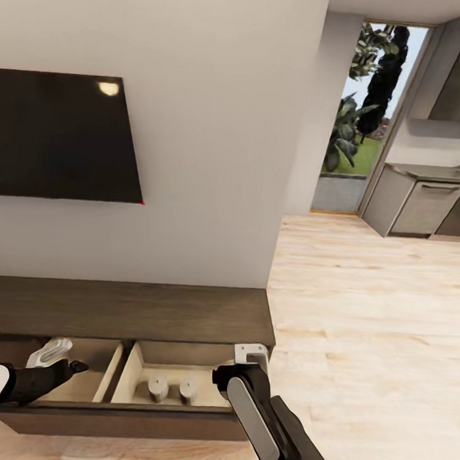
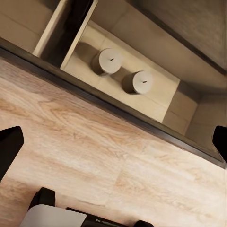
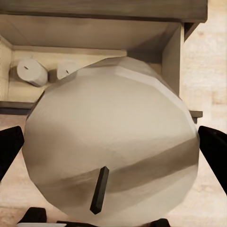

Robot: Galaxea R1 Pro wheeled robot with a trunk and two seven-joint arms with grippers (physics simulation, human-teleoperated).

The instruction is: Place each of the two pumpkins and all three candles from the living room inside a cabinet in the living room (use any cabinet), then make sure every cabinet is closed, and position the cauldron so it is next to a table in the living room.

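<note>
Right wrist view: the right gripper's (image 3: 111, 142) black fingers (image 3: 9, 146) pinch a pale whitish-grey round candle (image 3: 113, 142) over the long dark-brown wooden cabinet's (image 1: 125, 308) open drawer, where two more candles (image 1: 171, 387) stand. The left gripper's (image 2: 113, 137) fingers are spread, empty.

From the head camera we look forward and down over both arms at the cabinet (image 1: 125, 310), its open drawer (image 1: 171, 384) low in frame, the kitchen far off to the right. From the left wrist camera we look down across the floor (image 2: 94, 156) into that drawer from nearby. From the right wrist camera we face the same drawer, with a candle (image 3: 111, 153) very close to the lens. All three views share the drawer and its two candles (image 1: 171, 388).
</note>
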